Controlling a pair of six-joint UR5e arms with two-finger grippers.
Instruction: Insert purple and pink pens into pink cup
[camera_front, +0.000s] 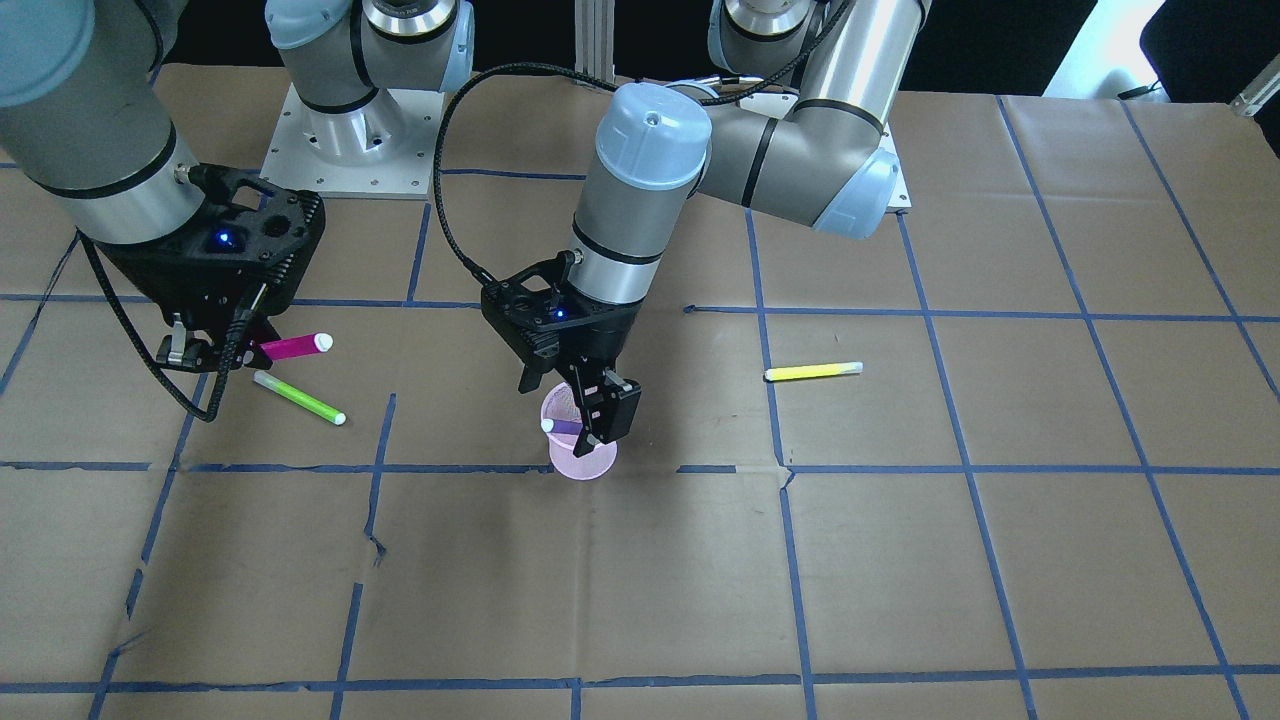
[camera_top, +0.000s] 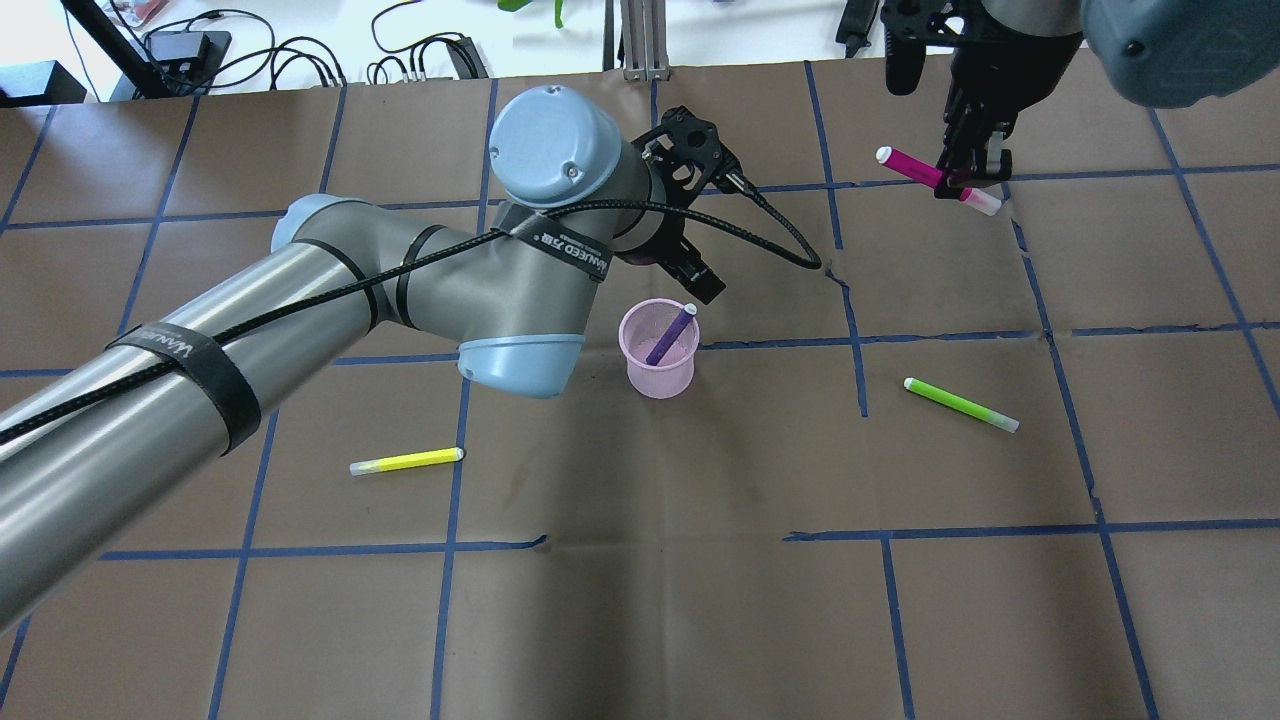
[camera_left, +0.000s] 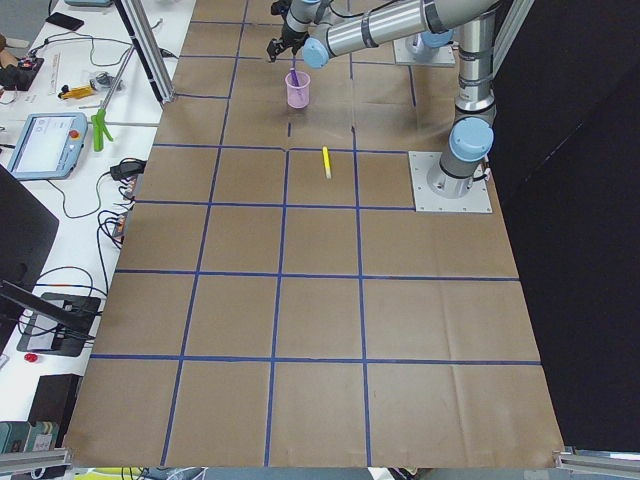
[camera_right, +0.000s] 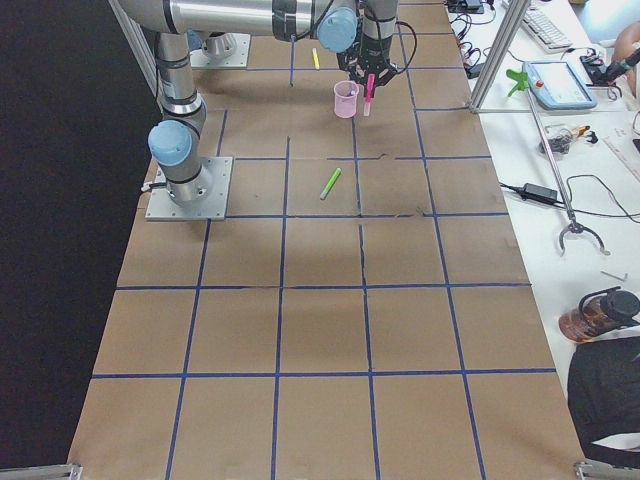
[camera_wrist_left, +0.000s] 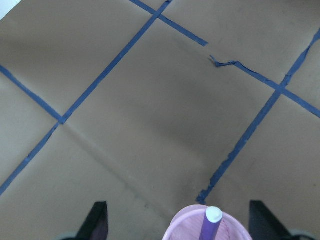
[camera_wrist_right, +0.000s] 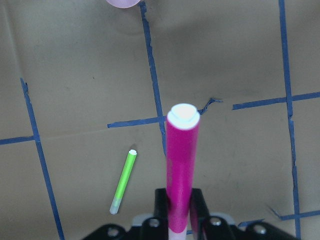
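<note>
The pink mesh cup stands upright mid-table, also in the front view. A purple pen leans inside it, white cap up, and also shows in the left wrist view. My left gripper hovers just over the cup's far rim, open and empty, its fingers spread wide on either side. My right gripper is shut on the pink pen and holds it above the table, far right of the cup. In the right wrist view the pen sticks out from the closed jaws.
A green pen lies on the table near the right gripper, also in the right wrist view. A yellow pen lies left of the cup. Brown paper with blue tape lines, torn in places, covers the table.
</note>
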